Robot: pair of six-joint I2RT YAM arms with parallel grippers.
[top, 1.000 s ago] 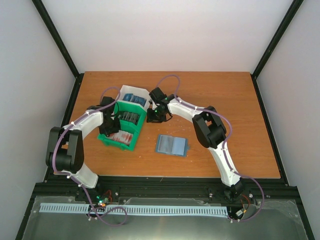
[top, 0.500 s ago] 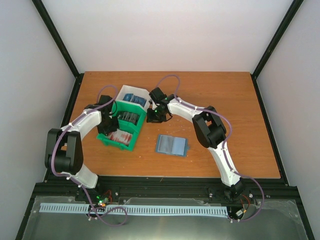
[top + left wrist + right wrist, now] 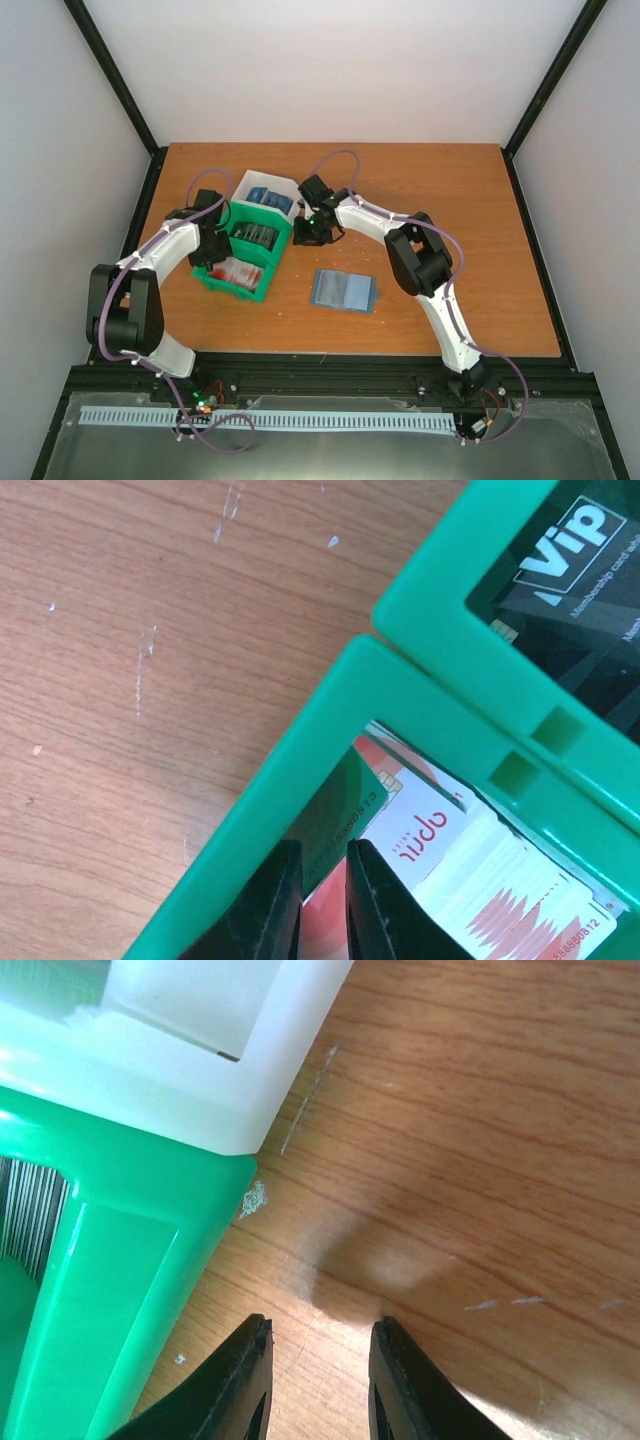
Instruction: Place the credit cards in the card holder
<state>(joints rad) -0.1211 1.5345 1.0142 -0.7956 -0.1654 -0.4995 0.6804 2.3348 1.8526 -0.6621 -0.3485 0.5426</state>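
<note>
The card holder (image 3: 343,290) lies open and flat on the table, grey-blue inside, right of the bins. Credit cards sit in the bins: red and white ones (image 3: 238,272) in the near green compartment, dark ones (image 3: 254,236) in the middle, blue ones (image 3: 270,198) in the white bin. My left gripper (image 3: 212,245) hangs over the left edge of the near compartment. In the left wrist view its jaws (image 3: 325,855) stand nearly shut with nothing between them, above the red card stack (image 3: 480,880). My right gripper (image 3: 318,232) is open and empty over bare wood (image 3: 318,1335).
The green bin (image 3: 262,290) and the white bin (image 3: 285,185) stand joined in a row at the table's left middle. The green wall (image 3: 290,770) is close to my left fingers. The bin corner (image 3: 120,1260) is just left of my right gripper.
My left gripper has moved left and away from the middle of the green bin toward its left edge. The right arm and the card holder have not moved.
</note>
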